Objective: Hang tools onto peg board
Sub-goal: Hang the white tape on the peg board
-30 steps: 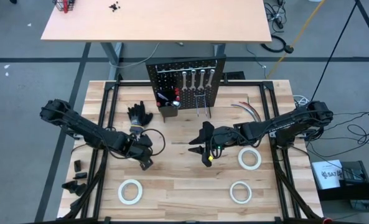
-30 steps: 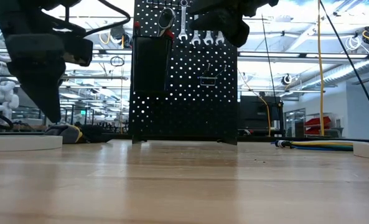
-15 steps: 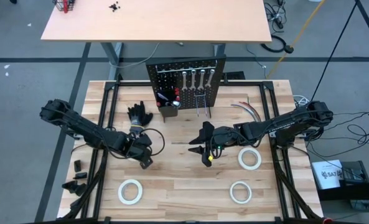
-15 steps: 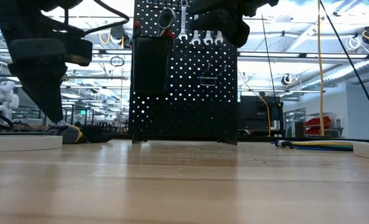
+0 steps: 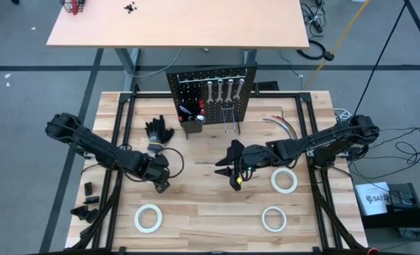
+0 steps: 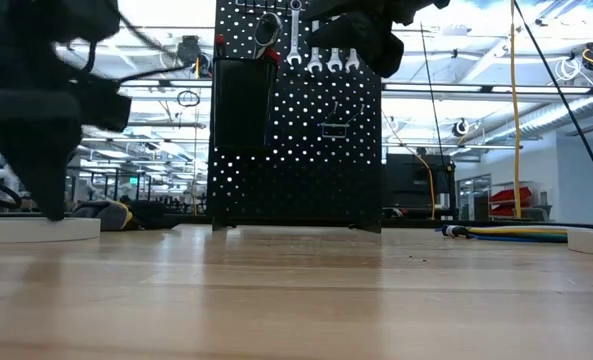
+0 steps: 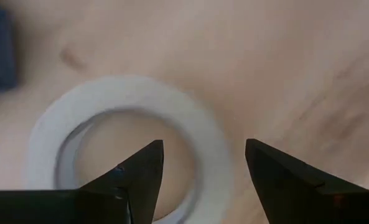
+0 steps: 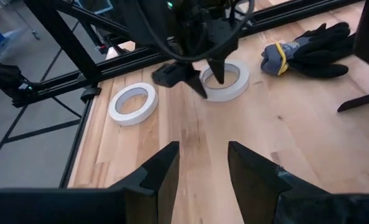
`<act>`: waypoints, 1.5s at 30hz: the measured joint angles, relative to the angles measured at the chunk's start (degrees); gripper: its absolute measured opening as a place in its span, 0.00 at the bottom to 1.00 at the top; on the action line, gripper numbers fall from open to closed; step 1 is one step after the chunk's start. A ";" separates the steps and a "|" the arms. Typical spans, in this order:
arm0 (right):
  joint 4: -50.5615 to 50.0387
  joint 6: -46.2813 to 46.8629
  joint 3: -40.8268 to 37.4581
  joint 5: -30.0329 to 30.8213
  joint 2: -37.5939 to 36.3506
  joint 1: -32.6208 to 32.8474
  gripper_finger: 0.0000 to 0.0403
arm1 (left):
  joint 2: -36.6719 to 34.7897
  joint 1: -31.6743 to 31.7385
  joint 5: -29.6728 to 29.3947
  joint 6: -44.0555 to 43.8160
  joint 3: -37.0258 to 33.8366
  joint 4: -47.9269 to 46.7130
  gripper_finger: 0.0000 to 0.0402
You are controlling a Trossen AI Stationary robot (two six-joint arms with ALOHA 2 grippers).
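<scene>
My left gripper [image 5: 161,183] is open and points down over a white tape roll [image 7: 190,124] lying flat on the table's left half. One finger is over the roll's hole and the other is outside its ring. The right wrist view shows this gripper [image 8: 215,68] on that roll [image 8: 234,84]. My right gripper [image 5: 234,173] hovers open [image 8: 203,146] above mid-table. The peg board [image 5: 211,95] stands at the far edge. Silver wrenches [image 5: 224,88] hang on it, and screwdrivers [image 5: 194,110] stand in its bin [image 5: 190,127]. Three other tape rolls [image 5: 147,217] [image 5: 273,218] [image 5: 284,180] lie flat. My left gripper comes from above with its open fingers [image 7: 147,168] on either side of the tape roll's ring wall [image 7: 200,134]. The roll lies flat on the table. I cannot tell whether the fingers touch it.
Black gloves [image 5: 159,129] lie left of the peg board, near my left arm. Thin cables [image 5: 280,124] curve at the far right. A black frame rail [image 5: 117,142] runs along each table side. Small black parts [image 5: 88,202] sit at the near left edge.
My left gripper has moved down and slightly toward the table's left, over the tape roll, staying open. My right arm has kept still.
</scene>
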 joint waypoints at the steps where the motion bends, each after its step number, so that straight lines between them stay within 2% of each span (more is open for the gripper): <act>1: -0.12 0.34 0.00 -0.17 0.00 0.03 0.33 | 0.00 0.00 0.08 -1.02 -0.60 -0.36 0.57; 5: -0.91 0.81 0.00 -0.21 0.00 0.16 0.33 | 0.00 -0.02 -0.05 -4.62 -2.00 0.21 0.57; 13: -2.72 2.35 0.00 -0.32 -0.30 0.16 0.33 | 0.62 -0.38 1.07 -4.82 -5.43 8.04 0.57; 16: -5.32 6.14 0.00 -3.71 -1.31 0.18 0.33 | 1.96 -1.94 0.74 -4.82 -5.40 7.88 0.56; 19: -7.76 8.12 0.00 -7.05 -2.19 0.57 0.33 | 3.09 -3.31 0.04 -4.64 -5.36 7.84 0.49; 25: -11.64 9.90 -0.01 -7.65 -3.95 0.81 0.33 | 3.14 -3.76 -0.16 -5.76 -5.29 8.20 0.17; 26: -12.24 10.31 -0.02 -7.59 -4.15 0.81 0.33 | 2.94 -3.74 -0.04 -5.22 -4.88 8.10 0.14; 35: -14.92 10.53 -0.02 -7.75 -4.63 1.51 0.33 | -2.56 -2.97 5.48 5.39 2.50 9.59 0.14; 40: -13.59 9.75 -0.02 -7.27 -4.61 1.35 0.33 | -8.30 -2.26 10.93 18.00 4.13 23.91 0.14; 45: -11.84 8.45 -0.02 -7.27 -4.35 1.36 0.33 | -12.82 -0.38 19.57 22.40 4.13 42.11 0.14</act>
